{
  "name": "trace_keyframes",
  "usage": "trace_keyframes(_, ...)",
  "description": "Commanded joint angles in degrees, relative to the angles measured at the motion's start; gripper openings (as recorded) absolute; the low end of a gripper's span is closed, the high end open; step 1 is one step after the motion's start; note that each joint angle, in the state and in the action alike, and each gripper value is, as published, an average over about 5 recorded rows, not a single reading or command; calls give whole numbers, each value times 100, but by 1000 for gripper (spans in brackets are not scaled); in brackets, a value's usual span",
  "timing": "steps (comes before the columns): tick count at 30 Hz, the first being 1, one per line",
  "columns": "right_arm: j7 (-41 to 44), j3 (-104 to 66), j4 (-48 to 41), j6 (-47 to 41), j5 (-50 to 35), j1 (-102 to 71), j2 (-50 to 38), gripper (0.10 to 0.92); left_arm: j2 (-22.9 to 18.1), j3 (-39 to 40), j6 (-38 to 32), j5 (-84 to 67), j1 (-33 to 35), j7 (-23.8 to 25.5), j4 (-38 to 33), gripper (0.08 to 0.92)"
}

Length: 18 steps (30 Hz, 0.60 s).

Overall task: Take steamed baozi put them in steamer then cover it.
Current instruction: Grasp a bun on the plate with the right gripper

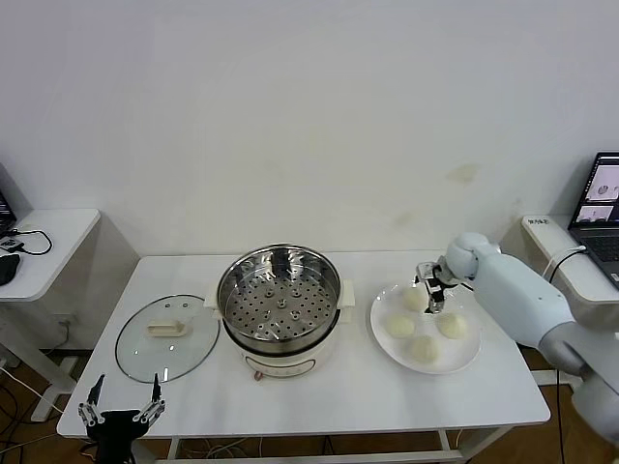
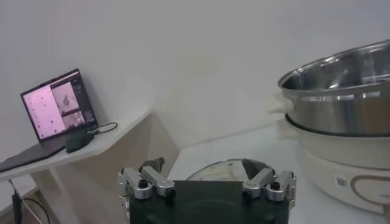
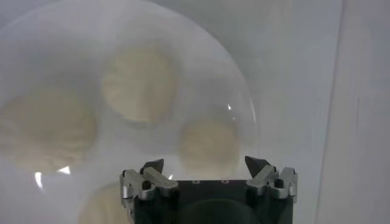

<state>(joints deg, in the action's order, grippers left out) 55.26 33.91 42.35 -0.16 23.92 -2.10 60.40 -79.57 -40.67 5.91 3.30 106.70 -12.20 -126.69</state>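
While by steamer [image 1: 280, 307]: lid [image 1: 166, 335] L, plate [image 1: 466, 358] R.

Table [image 1: 368, 391]: steamer [image 1: 279, 295], cover [image 1: 166, 336], plate [image 1: 387, 340].

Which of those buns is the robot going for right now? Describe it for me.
Start at the steel steamer mid-table; to its right sits a white plate holding four buns. It is the farthest bun, nearest the wall, with the open right tool right above it.
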Motion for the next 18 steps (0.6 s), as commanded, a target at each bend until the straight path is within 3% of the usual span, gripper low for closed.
trace_keyframes(1, -73, -105, -396, 35, 192, -42, 270, 822, 1, -6, -4, 1, 1, 4, 4, 823)
trace_keyframes(18, 34, -89, -217, -11, 210, -59, 154, 627, 12, 9, -14, -1, -25, 13, 26, 823)
